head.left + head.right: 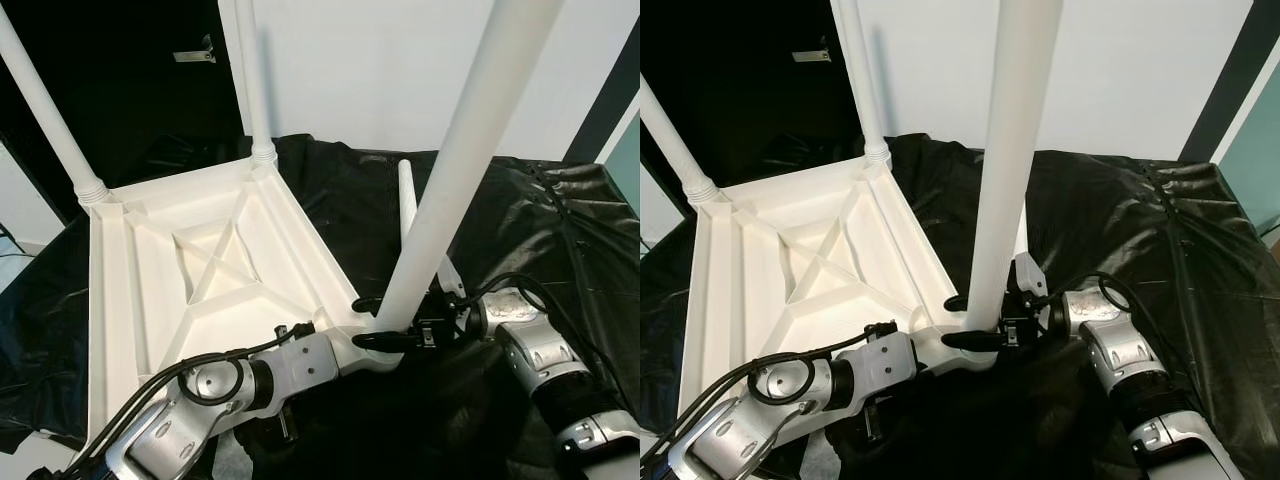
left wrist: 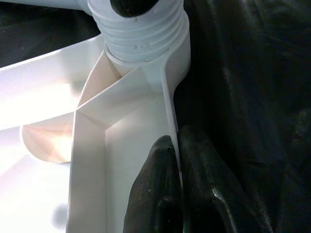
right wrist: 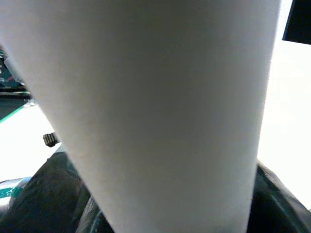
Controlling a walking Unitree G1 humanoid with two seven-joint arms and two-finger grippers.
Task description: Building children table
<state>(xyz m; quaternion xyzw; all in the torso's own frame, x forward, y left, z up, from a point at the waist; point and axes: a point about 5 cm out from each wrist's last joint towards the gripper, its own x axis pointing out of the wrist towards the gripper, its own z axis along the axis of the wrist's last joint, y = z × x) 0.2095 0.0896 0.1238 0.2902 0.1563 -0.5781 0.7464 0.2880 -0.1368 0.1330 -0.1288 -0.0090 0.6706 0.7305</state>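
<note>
A white plastic table top (image 1: pixel 130 300) lies upside down on a black sheet. Two legs stand in its far corners (image 1: pixel 50 120) (image 1: pixel 255 90). A third leg (image 1: pixel 460 150) stands upright in the near right corner socket (image 2: pixel 141 39). My right gripper (image 1: pixel 368 322) is shut around this leg's base, one black finger on each side. In the right wrist view the leg (image 3: pixel 155 97) is very close. My left gripper (image 2: pixel 176 145) pinches the table's rim (image 2: pixel 170 97) just beside that socket, with one finger inside the rim and one outside. A loose fourth leg (image 1: pixel 407 205) lies on the sheet behind.
The black sheet (image 1: pixel 530 220) covers the work table all around the white table top, creased and shiny. A white wall (image 1: pixel 380 70) rises behind it. A dark doorway (image 1: pixel 130 80) opens at the far left. Bare sheet stretches to the right of my right arm.
</note>
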